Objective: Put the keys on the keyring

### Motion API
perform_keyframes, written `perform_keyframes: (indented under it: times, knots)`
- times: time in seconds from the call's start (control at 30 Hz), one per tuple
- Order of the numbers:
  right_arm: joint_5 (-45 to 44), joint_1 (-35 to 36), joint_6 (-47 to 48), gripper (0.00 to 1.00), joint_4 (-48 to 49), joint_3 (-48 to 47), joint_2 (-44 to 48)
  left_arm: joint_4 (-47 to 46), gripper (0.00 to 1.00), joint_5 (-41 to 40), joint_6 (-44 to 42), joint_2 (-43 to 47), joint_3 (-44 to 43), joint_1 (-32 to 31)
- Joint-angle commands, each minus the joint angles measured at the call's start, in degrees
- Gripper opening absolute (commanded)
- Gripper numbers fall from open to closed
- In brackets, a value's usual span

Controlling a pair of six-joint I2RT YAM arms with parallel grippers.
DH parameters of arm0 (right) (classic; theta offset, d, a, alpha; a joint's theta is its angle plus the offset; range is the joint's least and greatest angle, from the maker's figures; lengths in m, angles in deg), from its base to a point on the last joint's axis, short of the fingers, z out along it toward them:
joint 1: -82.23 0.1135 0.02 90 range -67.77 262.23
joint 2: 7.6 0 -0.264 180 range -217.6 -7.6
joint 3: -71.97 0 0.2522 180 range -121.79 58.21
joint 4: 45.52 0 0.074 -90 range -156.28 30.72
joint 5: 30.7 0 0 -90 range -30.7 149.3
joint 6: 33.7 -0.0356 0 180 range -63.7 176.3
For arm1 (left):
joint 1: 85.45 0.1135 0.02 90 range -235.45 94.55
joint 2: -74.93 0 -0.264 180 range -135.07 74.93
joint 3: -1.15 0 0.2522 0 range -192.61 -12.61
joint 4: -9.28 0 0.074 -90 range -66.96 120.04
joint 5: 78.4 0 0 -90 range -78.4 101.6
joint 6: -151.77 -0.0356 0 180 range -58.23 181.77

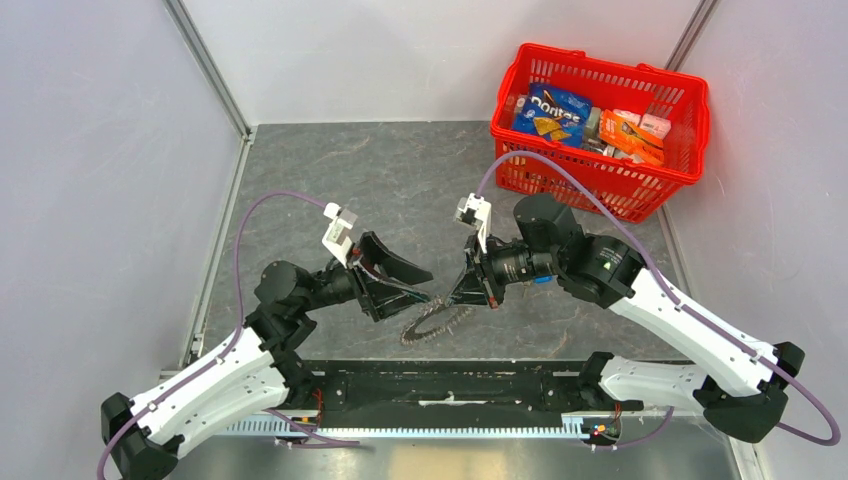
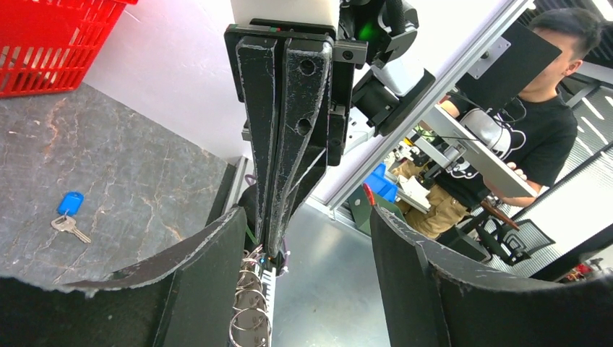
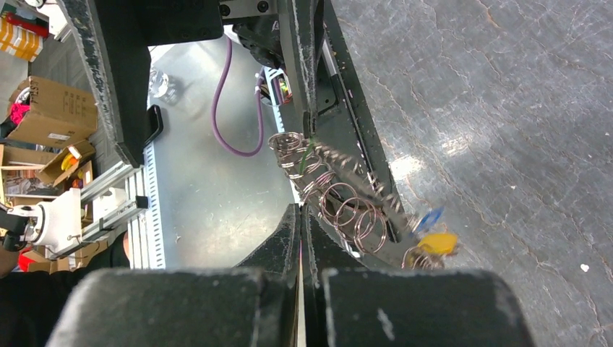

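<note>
The keyring (image 1: 435,322), a floppy loop of dark pieces and wire rings, hangs from the tips of my right gripper (image 1: 457,299), which is shut on its top edge. In the right wrist view my right gripper (image 3: 301,211) is closed beside the keyring (image 3: 347,210), whose yellow tag (image 3: 434,243) has a small blue piece beside it. My left gripper (image 1: 430,287) is open, its fingers straddling the right gripper's tips. In the left wrist view my left gripper (image 2: 309,217) gapes wide above the keyring (image 2: 249,307). One key (image 2: 69,215) with a blue tag lies on the table.
A red basket (image 1: 640,185) of snack packs stands at the far right of the grey tabletop (image 1: 330,180). A black rail (image 1: 450,385) runs along the near edge between the arm bases. White walls close in both sides.
</note>
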Motion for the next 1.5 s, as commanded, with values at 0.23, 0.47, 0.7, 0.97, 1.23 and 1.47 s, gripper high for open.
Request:
perform_keyframes:
  times: [0.23, 0.47, 0.7, 0.97, 1.23, 1.47]
  knots:
    - [4.1, 0.3, -2.5, 0.00, 4.4, -4.3, -0.3, -6.2, 0.69, 2.1, 2.4, -2.1, 1.3, 0.2]
    - [2.7, 0.3, -2.9, 0.00, 5.2, -4.7, -0.8, -7.4, 0.68, 3.0, 3.0, -2.5, 1.6, 0.2]
    - [-0.2, 0.3, -2.7, 0.00, 5.5, -5.7, -1.4, -8.3, 0.68, 4.9, 4.1, -1.4, 2.7, 0.2]
    - [-1.6, 0.3, -2.7, 0.00, 5.9, -7.2, -2.3, -8.2, 0.67, 6.3, 4.9, 0.6, 4.4, 0.2]
    - [-1.2, 0.3, -3.2, 0.00, 6.7, -8.0, -3.1, -8.8, 0.66, 8.2, 5.1, 1.1, 4.8, 0.2]
    - [4.0, 0.2, -5.0, 0.00, 8.8, -8.3, -4.0, -15.1, 0.63, 10.8, 7.5, -1.1, 5.8, 0.1]
